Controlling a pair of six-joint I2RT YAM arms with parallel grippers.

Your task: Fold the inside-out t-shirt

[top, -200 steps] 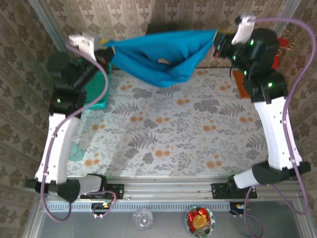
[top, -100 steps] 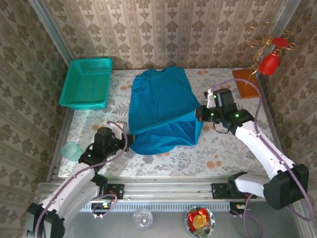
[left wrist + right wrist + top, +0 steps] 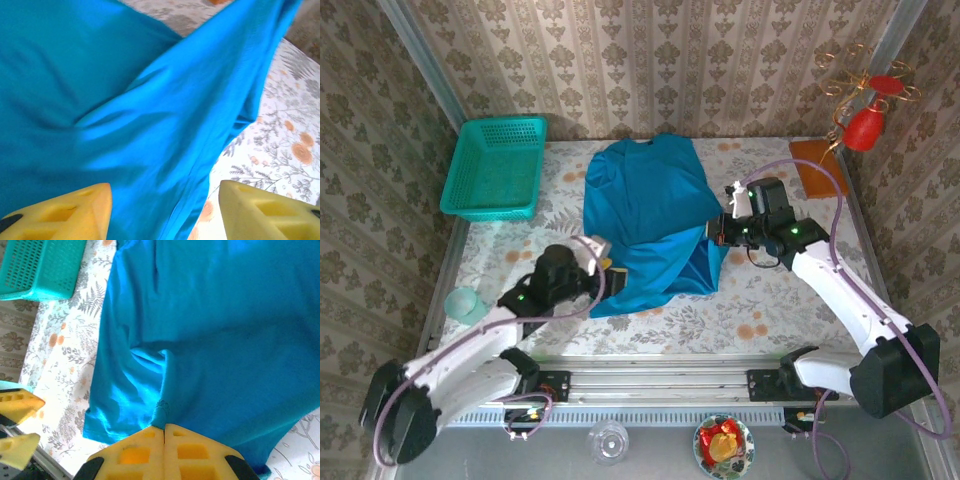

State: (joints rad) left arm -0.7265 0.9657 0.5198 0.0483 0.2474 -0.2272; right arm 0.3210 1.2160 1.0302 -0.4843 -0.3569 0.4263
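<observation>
One plain teal-blue soft cotton t-shirt (image 3: pixel 645 195) lies in the middle of the table, with its collar toward the far wall and a short sleeve spread out to the left. The far part lies flat and fairly smooth. The near part is rumpled, with one layer lapping at a slant over another and a ridge running from the near-left corner up to the right edge. In the left wrist view the cloth (image 3: pixel 150 115) shows broad, soft creases, and its edge ends over the flowered tablecloth (image 3: pixel 770 300).

At the shirt's right edge the yellow-fingered right gripper (image 3: pixel 720 232) has its fingers pressed together on a small pucker of the fabric, seen close up in its own camera (image 3: pixel 164 432). At the near-left corner the left gripper (image 3: pixel 600 268) has its two yellow fingers well apart, with cloth running into the gap between them (image 3: pixel 165 200). I cannot tell whether they touch it.

A rigid teal-green plastic mesh basket (image 3: pixel 495 165) sits well apart from the shirt in the far-left corner. A flat brown square (image 3: pixel 815 165) lies at the far right.
</observation>
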